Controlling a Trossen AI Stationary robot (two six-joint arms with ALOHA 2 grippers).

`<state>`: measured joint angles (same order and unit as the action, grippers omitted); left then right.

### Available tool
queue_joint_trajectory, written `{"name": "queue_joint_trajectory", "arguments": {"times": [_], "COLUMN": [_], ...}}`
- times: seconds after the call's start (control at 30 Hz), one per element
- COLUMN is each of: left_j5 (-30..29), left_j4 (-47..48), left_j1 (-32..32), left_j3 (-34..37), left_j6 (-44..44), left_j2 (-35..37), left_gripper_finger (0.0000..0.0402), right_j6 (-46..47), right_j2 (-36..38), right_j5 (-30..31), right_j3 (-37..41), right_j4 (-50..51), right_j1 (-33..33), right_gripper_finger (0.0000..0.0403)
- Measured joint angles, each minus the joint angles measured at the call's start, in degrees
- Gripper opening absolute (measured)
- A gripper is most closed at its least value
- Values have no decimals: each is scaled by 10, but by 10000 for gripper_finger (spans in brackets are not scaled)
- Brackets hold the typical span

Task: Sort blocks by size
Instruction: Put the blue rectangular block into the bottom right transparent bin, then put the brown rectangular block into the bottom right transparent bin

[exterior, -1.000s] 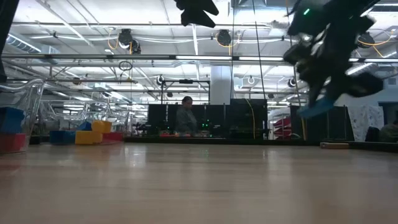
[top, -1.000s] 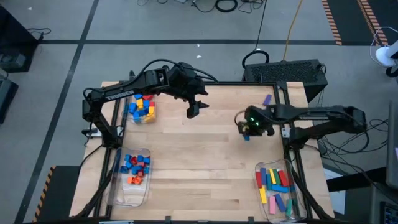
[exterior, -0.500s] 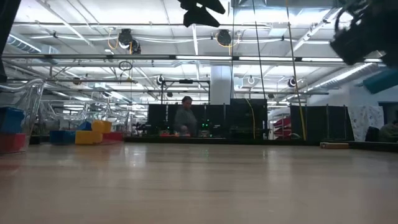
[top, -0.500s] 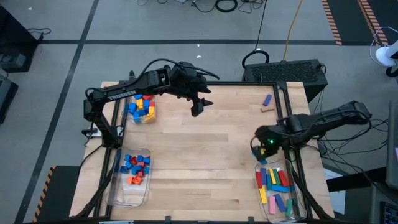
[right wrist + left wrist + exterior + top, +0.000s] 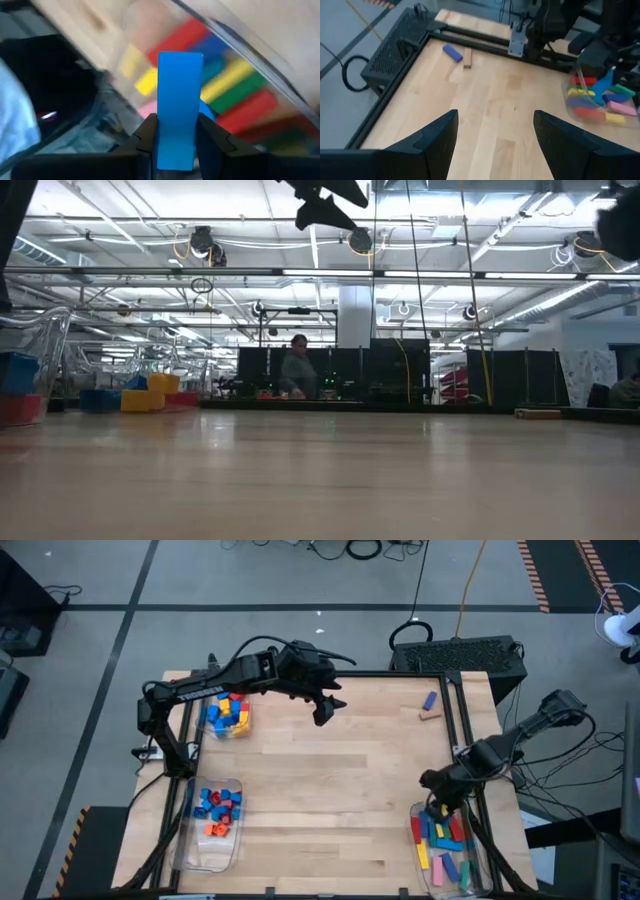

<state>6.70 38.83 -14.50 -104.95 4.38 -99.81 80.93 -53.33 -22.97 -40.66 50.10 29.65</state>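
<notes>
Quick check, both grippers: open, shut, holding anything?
Left gripper: open, empty, above the table's far side.
Right gripper: shut on a blue bar, over the bin of long bars.

Right wrist view blurs the long bars (image 5: pixel 235 95) under the blue bar (image 5: pixel 179 100)

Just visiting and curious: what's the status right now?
Right gripper shut on long blue block, over bin of long bars. Left gripper open, empty, waiting mid-air. Nothing in the way.
</notes>
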Motion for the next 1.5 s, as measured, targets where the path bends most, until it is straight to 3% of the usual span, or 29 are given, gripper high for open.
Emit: {"name": "queue_joint_trajectory", "arguments": {"times": [0.27,0.7,0.9,1.13,1.5], "left_j5": [-20,-89,-65,-47,-44], "left_j4": [-10,-11,-12,-28,-35], "left_j1": [0,-1,-15,-28,-26], "left_j3": [0,0,0,0,0], "left_j6": [26,39,63,121,138], "left_j2": [-5,-6,-12,-35,-37], "left_gripper_finger": [260,260,260,260,260], "right_j6": [70,157,125,60,38], "right_j2": [-24,-45,-43,-43,-43], "right_j5": [-14,-3,113,256,474], "right_j3": [0,-4,-66,-117,-117], "right_j4": [35,28,11,11,52], "right_j1": [80,104,88,22,-180], "right_gripper_finger": [82,209,222,214,212]}}
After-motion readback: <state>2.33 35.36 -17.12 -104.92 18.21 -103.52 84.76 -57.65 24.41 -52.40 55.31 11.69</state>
